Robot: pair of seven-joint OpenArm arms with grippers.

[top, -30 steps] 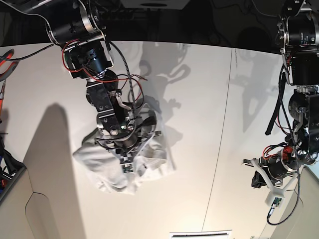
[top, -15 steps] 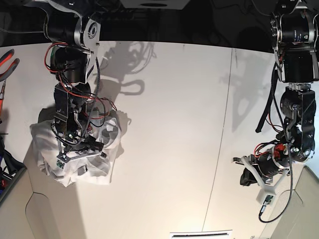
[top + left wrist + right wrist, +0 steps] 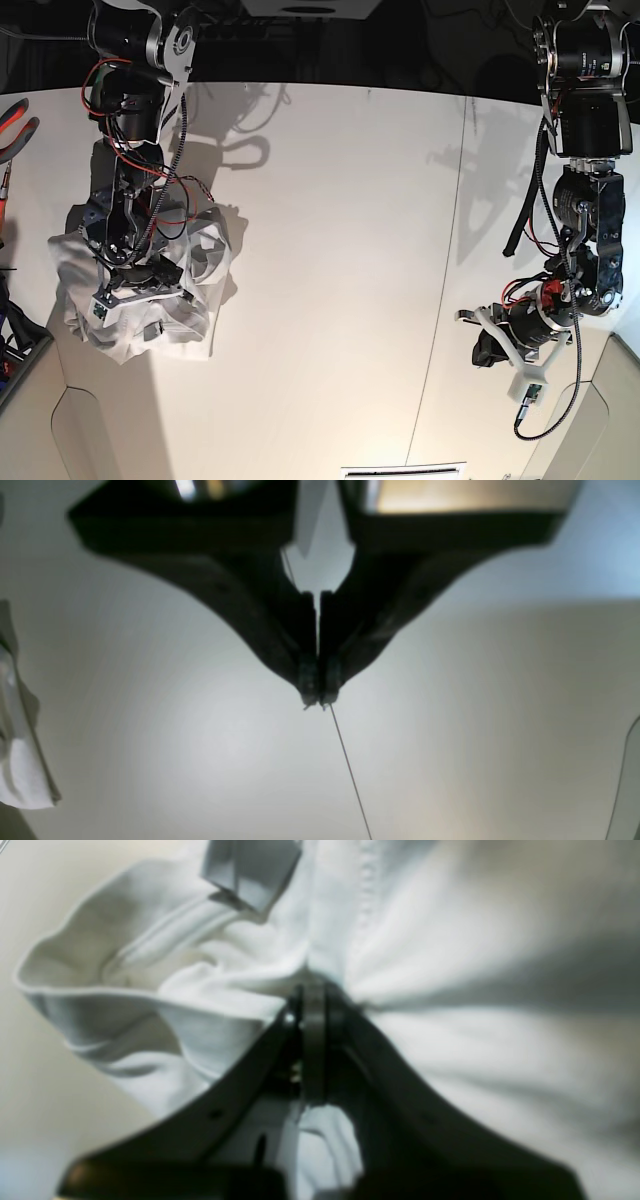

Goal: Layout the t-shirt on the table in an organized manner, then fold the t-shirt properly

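A wide white table (image 3: 330, 250) fills the base view, crossed by a thin dark seam (image 3: 440, 280) toward the side where the left arm hangs. The right gripper (image 3: 312, 1000) is pinched tight on a gathered fold of the t-shirt (image 3: 140, 290), with cloth bunching out around its black jaws; the grip looks taken so the bundle can be dragged or lifted for spreading. The shirt sits as a crumpled heap far from the seam, close to the table's side edge and its notched front corner, so there is little room on that flank and plenty of bare surface between heap and seam. The left gripper (image 3: 318, 697) is closed on nothing, poised right over the seam, well apart from the shirt, probably parked out of the way.
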